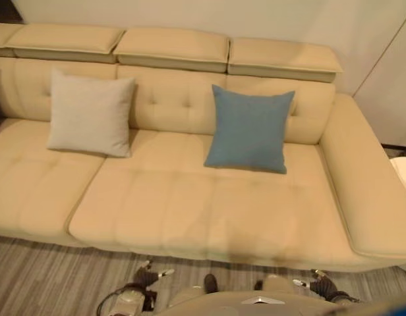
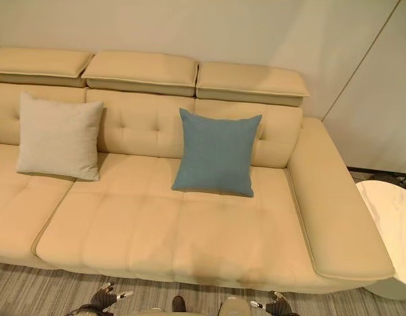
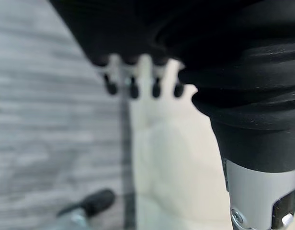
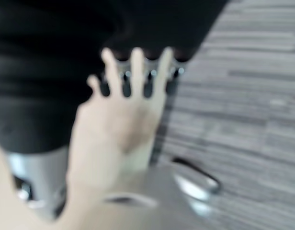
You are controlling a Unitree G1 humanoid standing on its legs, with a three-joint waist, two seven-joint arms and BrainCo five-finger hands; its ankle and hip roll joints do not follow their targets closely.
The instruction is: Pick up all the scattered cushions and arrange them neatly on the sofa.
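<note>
1. Cream leather sofa [image 1: 190, 204] spans the eye views, its seat in the centre and its padded headrests along the top of the frame.
2. Two cushions already stand on it, both upright and leaning on the backrest: a pale beige square fabric cushion [image 1: 91, 113] at left of centre and a blue square fabric cushion [image 1: 249, 129] at right of centre, well apart from each other.
3. Both cushions look soft and plump, with flat faces, crisp corners and no creases.
4. Low at the bottom edge, over the grey striped floor [image 1: 38, 276], sit the left robot hand [image 1: 150, 274] and the right robot hand [image 1: 315, 282].
5. Each wrist view shows relaxed, straight fingers holding nothing.
6. Both cushions lie up-frame from the hands, across the seat; the left robot hand is nearer the beige one, the right robot hand nearer the blue one.
7. No cushion is visible on the floor, so the task looks finished or nearly so.
8. A white round table [image 2: 391, 224] stands at the right edge beside the sofa arm.
</note>
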